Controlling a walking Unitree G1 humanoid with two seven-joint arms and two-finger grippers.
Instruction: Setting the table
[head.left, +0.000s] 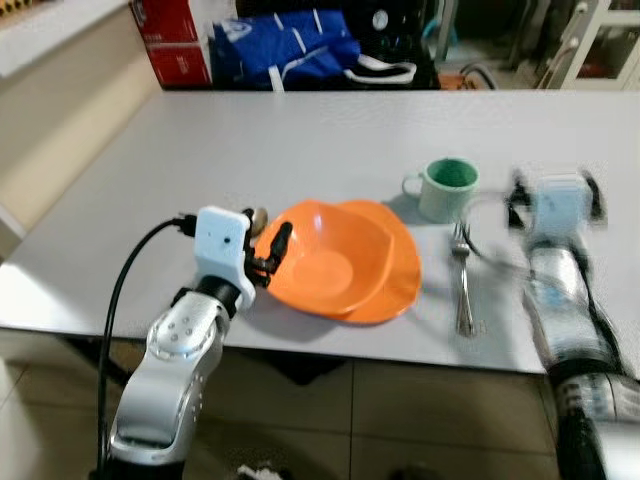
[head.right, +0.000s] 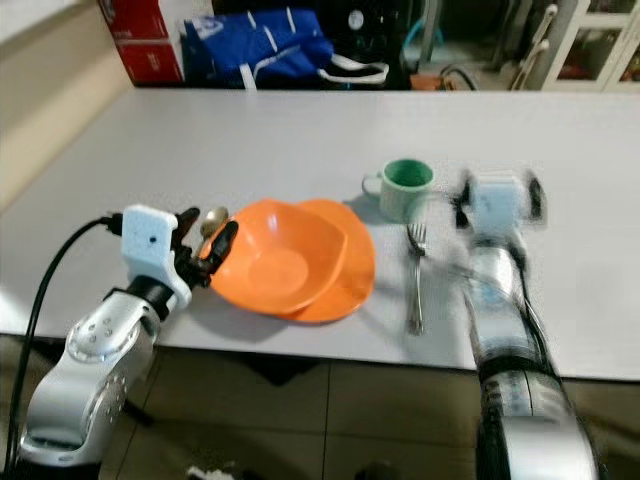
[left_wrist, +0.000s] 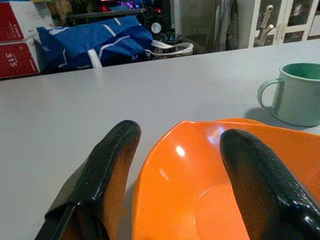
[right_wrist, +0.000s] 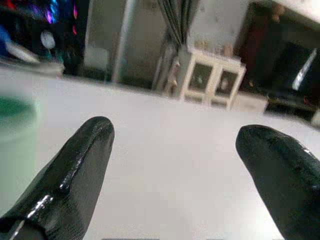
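Left claw (head.left: 268, 251) spread wide, above orange bowl (head.left: 325, 258) rim w/o clamping.

Orange bowl (head.left: 325, 258) on plate (head.left: 400, 275); fork (head.left: 462, 280), green mug (head.left: 445, 188) (upright) beside.

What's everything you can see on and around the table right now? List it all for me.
Table: one, grey, spans the scene.
Bowl: one, orange, near the table's front edge, on the plate.
Plate: one, orange, under the bowl.
Mug: one, green, behind the plate.
Fork: one, silver, right of the plate.
Spoon: one, metallic, left of the bowl, partly hidden.
Bag: one, blue, beyond the table.
Boxes: red, beside the bag.
Cabinet: one, white, in the background.
Left gripper: open, above the bowl's rim.
Right gripper: open, above the table right of the fork.
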